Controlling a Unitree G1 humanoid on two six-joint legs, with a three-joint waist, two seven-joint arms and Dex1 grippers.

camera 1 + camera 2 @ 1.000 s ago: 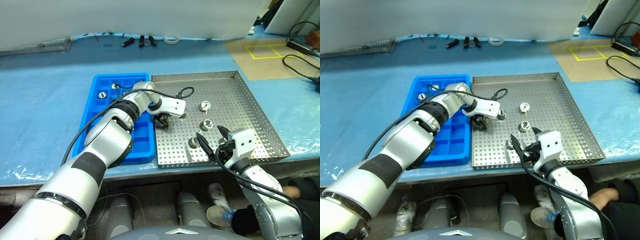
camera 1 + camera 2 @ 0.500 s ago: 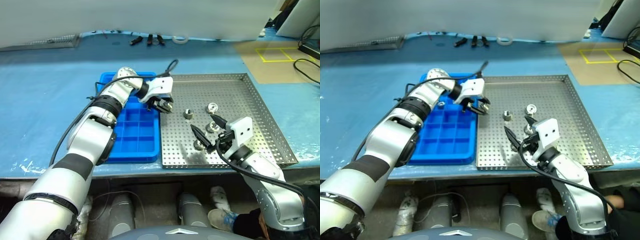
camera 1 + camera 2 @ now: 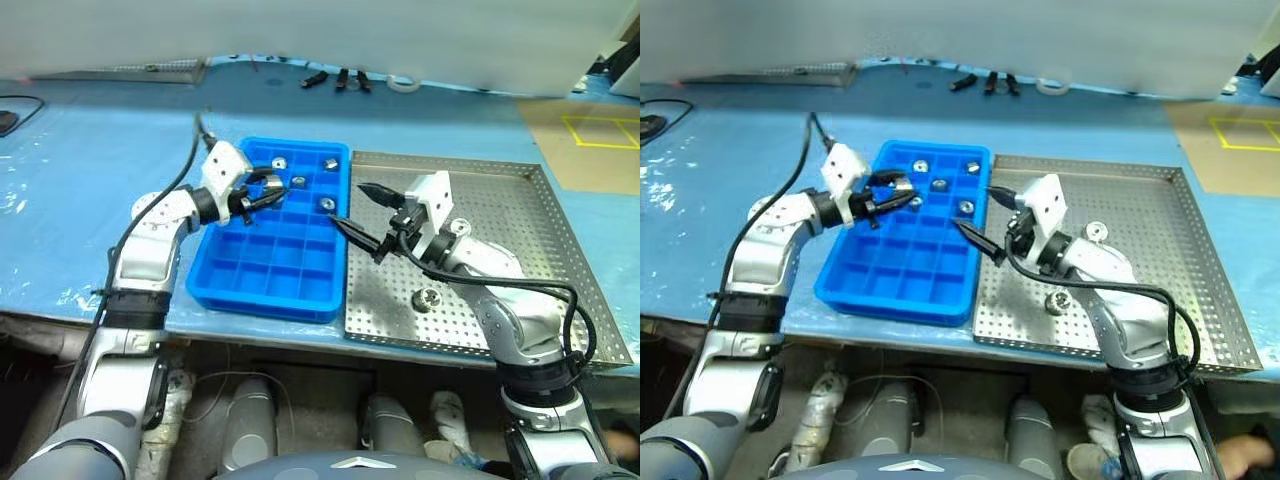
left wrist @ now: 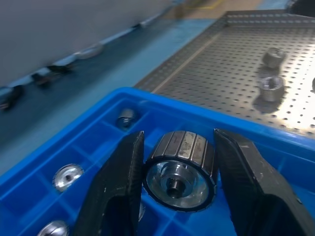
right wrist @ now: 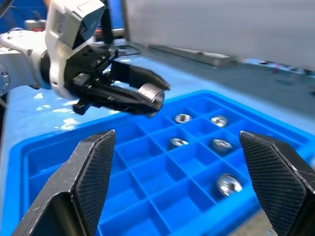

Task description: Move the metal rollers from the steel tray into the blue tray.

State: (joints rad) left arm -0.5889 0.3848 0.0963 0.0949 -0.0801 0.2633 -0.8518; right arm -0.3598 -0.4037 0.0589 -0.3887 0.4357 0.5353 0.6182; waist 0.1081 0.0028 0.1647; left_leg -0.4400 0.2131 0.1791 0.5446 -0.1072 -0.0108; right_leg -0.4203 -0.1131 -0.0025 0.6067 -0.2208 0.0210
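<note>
Since a second ago your left tool (image 3: 268, 195) has carried its roller (image 4: 181, 169) off the steel tray (image 3: 500, 240) and now hangs over the blue tray (image 3: 230, 275), clamped tight on the piece, while your right tool (image 3: 362, 212) has lifted from the loose rollers and stands wide open and empty at the seam between the two trays.

Nearest you, one roller (image 3: 427, 298) lies on the perforated steel and another (image 3: 459, 227) sits just behind the right arm. Five more (image 3: 299, 181) fill compartments at the blue tray's far end.

Watch the release: the roller is held on its side, so if you let go too high it may bounce or roll across a divider, or land on an occupied cell. Your two tools are also near each other, so a careless swing could knock them together.

Beyond the trays the table wears a pale blue covering (image 3: 100, 130), with small dark tools (image 3: 340, 78) at its far edge and yellow floor tape (image 3: 600, 130) off to the right.
</note>
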